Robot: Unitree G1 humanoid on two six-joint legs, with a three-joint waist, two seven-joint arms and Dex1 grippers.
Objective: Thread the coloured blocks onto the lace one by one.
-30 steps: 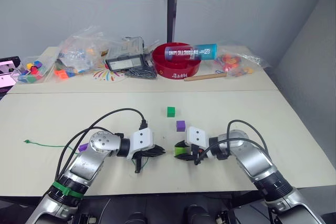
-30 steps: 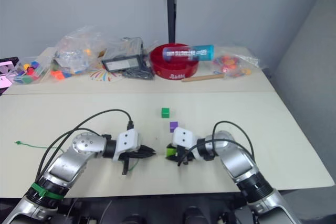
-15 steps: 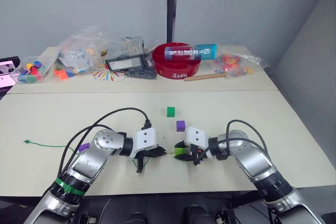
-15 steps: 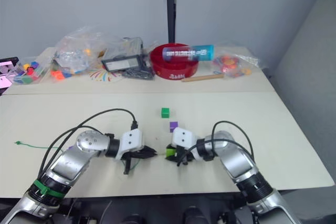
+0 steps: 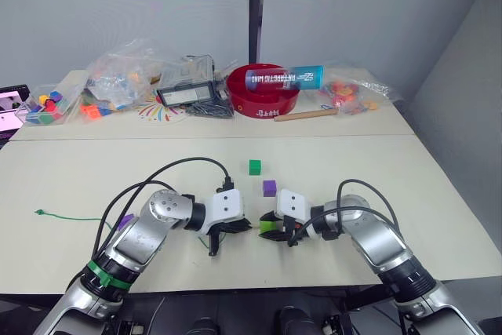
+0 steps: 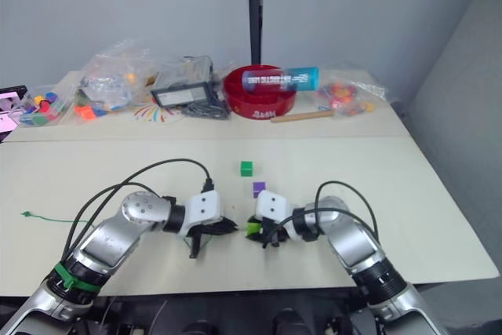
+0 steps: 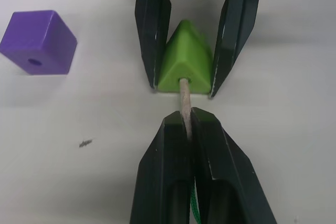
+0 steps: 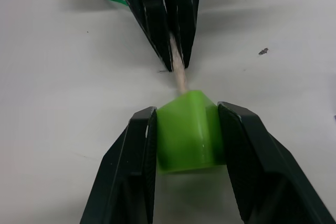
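The left gripper (image 7: 185,124) pinches the pale tip (image 7: 184,98) of the lace (image 5: 74,217), its end just in the hole of the light green block (image 7: 185,61). The right gripper (image 8: 186,124) clamps that block between its two fingers, low over the table (image 5: 439,194). A purple block (image 5: 270,187) lies just behind them, the dark green one (image 5: 255,166) farther back, another purple (image 5: 124,220) by the left arm. The lace trails to the table's left edge

A red bowl (image 5: 265,102) sits at the far edge of the worktop (image 5: 439,217), with a blue bottle (image 5: 284,78) lying across its rim. Beside the bowl lie a wooden stick (image 5: 306,115), a black-framed device (image 5: 186,93) and clear bags of toy pieces (image 5: 118,76).
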